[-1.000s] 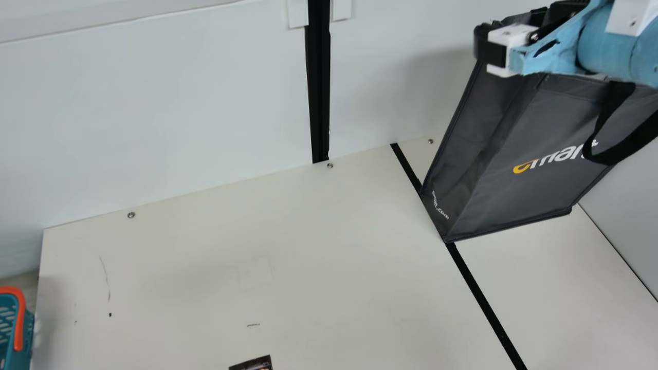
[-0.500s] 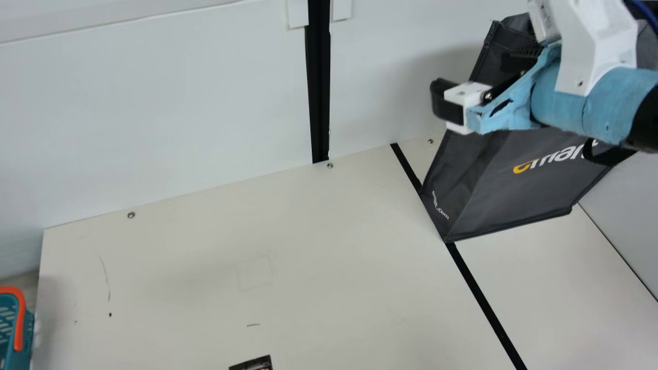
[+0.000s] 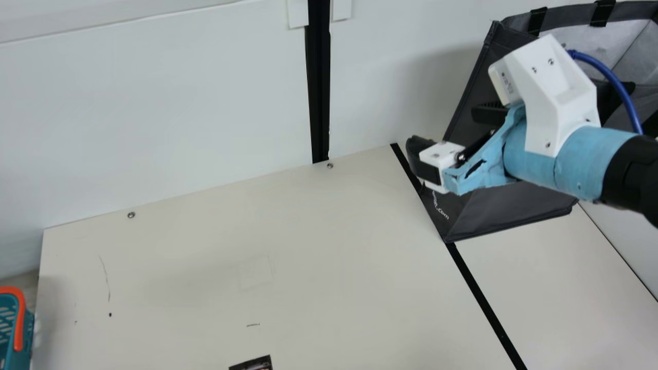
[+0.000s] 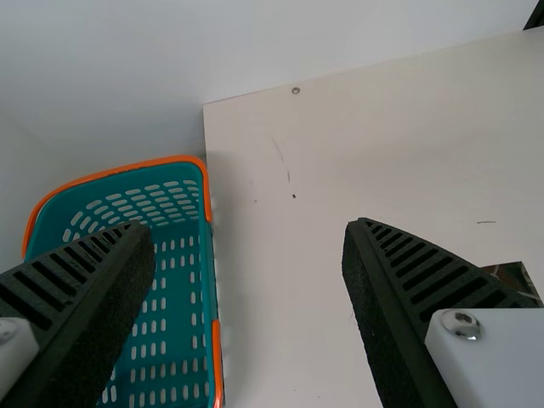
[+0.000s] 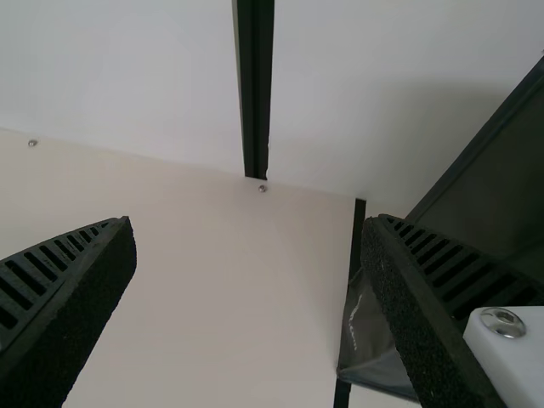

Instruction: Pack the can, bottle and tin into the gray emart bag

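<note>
1. Right gripper (image 3: pixel 443 127): jaws stand wide, with nothing between them; ribbed black faces on white blocks, light-blue casing behind, matt in look; a curved blue cable (image 3: pixel 611 77) rises by the angular white bracket (image 3: pixel 560 97).
2. Gray emart bag (image 3: pixel 514 210): found near the right jaws, beyond them and towards the robot's right; box-shaped, dark fabric with edged seams, pale lining at the open mouth, black bands over the rim; its base rests on the worktop (image 3: pixel 308 231); contact between bag and jaws cannot be told.
3. Left gripper (image 4: pixel 248 228): jaws likewise wide and unladen; the grooved rubber-like faces stand well apart.
4. Basket (image 4: pixel 183 314): past the left jaws, partly behind one of them and partly in view through the gap; teal, apparently plastic, pierced with rounded slots; orange rim, rounded corner.
5. Dark item (image 3: pixel 257 364): past the other left jaw, outside the gap, partly hidden by it; straight-edged with a printed face; identity cannot be told.
6. Surfaces: through the right jaws' gap, smooth cream worktop, plain white wall (image 3: pixel 180 103) and black upright channel (image 3: pixel 320 92); a flat black strip (image 3: pixel 483 293) runs from under the bag, past the right jaws.
</note>
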Controlling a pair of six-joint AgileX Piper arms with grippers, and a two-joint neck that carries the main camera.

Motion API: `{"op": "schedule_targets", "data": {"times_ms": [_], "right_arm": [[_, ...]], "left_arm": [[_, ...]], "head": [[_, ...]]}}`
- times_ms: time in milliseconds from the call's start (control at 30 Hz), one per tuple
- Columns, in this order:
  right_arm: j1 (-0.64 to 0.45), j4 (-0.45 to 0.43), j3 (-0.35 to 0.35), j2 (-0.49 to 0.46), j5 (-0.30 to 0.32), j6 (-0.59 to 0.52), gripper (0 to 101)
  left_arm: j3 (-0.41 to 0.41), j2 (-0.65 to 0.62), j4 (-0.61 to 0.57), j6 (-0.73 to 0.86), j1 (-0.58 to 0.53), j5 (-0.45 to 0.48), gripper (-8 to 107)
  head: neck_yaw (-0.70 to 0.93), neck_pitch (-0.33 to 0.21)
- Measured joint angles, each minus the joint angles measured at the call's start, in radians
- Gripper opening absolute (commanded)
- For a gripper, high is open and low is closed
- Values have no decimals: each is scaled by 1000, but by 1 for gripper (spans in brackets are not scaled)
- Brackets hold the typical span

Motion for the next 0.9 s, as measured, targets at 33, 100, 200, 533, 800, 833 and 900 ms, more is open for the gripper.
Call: {"op": "schedule_targets", "data": {"times_ms": [33,100,200,533,800,833,900], "right_arm": [[4,-3,10,-5,0,3,91],[14,-7,32,-18,0,7,91],[26,-18,57,-34,1,15,91],[55,-60,104,-80,43,43,91],[66,-88,104,-99,96,67,91],[66,-92,102,-101,101,68,91],[68,-97,102,-102,110,76,91]], "left_arm": [[0,0,0,0,0,0,90],[0,0,0,0,0,0,90],[0,0,0,0,0,0,90],[0,0,0,0,0,0,90],[0,0,0,0,0,0,90],[0,0,0,0,0,0,90],[0,0,0,0,0,0,90]], "head": [[0,0],[0,0],[0,0],[0,0],[0,0],[0,0],[0,0]]}}
